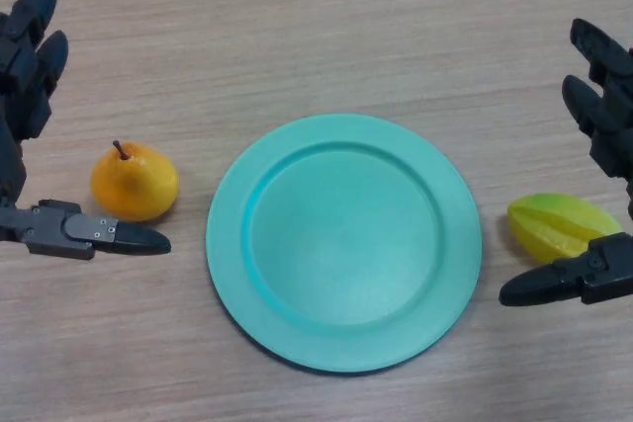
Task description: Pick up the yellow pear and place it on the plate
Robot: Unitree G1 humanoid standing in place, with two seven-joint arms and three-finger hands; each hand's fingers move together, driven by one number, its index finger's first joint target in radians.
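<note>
The yellow pear [134, 182], orange-yellow with a dark stem, lies on the wooden table left of the teal plate [267, 323]. The plate is bare. My left hand [30, 66] is open at the left edge; its fingers reach up along the edge and its thumb [99, 233] lies just below and in front of the pear, close to it, not gripping it. My right hand [605, 96] is open at the right edge, holding nothing.
A yellow-green star fruit [561, 225] lies right of the plate, between my right hand's fingers and its thumb [559, 282], not gripped. The wooden table [316, 27] stretches behind the plate.
</note>
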